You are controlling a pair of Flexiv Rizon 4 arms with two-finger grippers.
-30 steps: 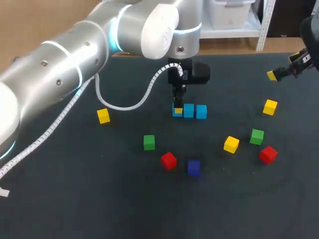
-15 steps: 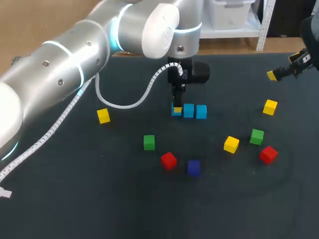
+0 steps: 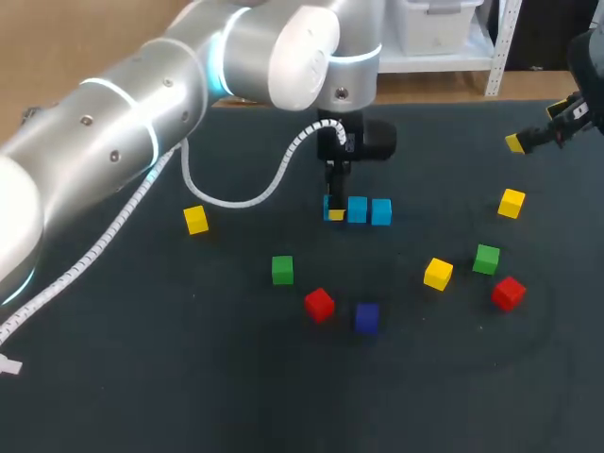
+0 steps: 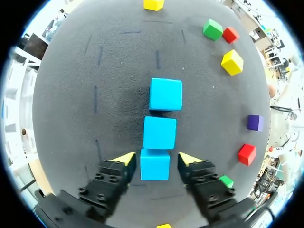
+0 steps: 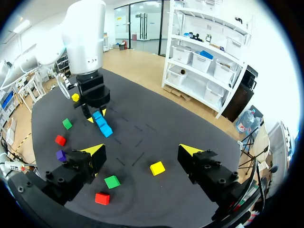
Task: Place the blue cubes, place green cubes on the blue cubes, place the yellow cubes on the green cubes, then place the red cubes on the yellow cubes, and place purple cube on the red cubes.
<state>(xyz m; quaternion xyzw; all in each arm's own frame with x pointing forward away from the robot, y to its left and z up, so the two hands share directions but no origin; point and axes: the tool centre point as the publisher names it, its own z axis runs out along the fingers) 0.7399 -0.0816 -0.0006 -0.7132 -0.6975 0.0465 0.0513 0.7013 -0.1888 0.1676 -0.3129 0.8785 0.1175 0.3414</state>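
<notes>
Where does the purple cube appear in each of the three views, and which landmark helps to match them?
Head view: the purple cube lies just right of a red cube, nearer the camera than the row of blue cubes.
Left wrist view: beside the row of blue cubes, the purple cube lies between a yellow cube and the red cube.
Right wrist view: the purple cube lies next to the red cube.
Shared landmark: the row of blue cubes.

Bright even light; soft shadows beside blue cubes (image 4: 165, 95); left arm (image 3: 142, 104) glossy.

Overhead; wrist-close; wrist-far; blue cubes (image 3: 357, 209) shared
</notes>
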